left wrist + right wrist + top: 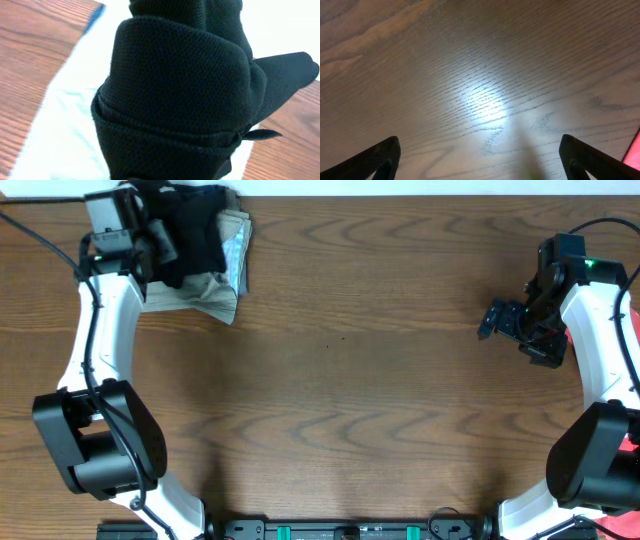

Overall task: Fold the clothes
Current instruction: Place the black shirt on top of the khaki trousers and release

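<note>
Clothes: one black garment of soft fabric, located at the far left corner of the table. It lies in a crumpled heap, partly on top of a pair of khaki trousers that spreads out beneath it towards the table's middle and near side.

In the left wrist view the black fabric fills most of the frame. It is bunched into thick rolled folds close to the lens and shows a fine mesh texture. Wood grain is visible to either side.

Left gripper: positioned over the near left part of the heap. Jaws are closed on a gathered bunch of the black fabric. The fingertips are buried in the cloth and cannot be seen.

Right gripper: positioned well apart from the garment, above bare wood at the right side of the table. Jaws are spread wide and hold nothing. In the right wrist view both fingers sit at the lower corners, with only tabletop between them.

Red item: a small part shows at the right edge, beside the right arm.
</note>
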Robot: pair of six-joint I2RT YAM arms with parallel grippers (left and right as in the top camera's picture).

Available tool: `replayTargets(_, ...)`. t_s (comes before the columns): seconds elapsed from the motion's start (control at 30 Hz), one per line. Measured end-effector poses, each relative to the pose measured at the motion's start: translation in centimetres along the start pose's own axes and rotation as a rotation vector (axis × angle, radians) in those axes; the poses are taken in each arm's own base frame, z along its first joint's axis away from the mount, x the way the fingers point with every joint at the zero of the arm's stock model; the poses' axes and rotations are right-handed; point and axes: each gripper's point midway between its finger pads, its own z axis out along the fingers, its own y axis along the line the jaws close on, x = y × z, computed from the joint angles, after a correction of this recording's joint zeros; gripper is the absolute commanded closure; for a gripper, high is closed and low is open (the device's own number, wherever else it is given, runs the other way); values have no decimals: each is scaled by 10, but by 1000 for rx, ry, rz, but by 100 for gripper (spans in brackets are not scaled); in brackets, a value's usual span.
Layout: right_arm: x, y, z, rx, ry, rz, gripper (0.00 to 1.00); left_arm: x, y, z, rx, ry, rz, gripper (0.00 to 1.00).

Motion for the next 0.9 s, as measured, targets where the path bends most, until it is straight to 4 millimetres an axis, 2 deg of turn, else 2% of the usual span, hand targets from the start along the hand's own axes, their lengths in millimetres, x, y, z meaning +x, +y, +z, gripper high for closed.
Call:
replayTargets(0.07,0,0,0,0,0,0,1,-1,8,2,-17,-5,-7,75)
replayTargets(0.1,0,0,0,0,0,0,1,-1,13,4,-27,-4,-13,63)
replayTargets(0.13,0,0,0,0,0,0,1,-1,18,6,-37,-3,-18,43)
replayTargets(0.17,0,0,0,0,0,0,1,0,22,9,-46,-1,-20,28)
replayTargets(0.27,0,0,0,0,0,0,1,4,33,17,-68,9,-33,2)
replayTargets(0.47,0,0,0,0,0,0,1,7,47,22,-95,19,-56,2)
replayTargets(0.63,0,0,0,0,0,0,1,7,49,6,-107,38,-57,2)
replayTargets(0.73,0,0,0,0,0,0,1,8,47,-24,-110,62,-75,2)
replayTargets(0.9,0,0,0,0,0,0,1,7,33,-106,-56,81,-146,2)
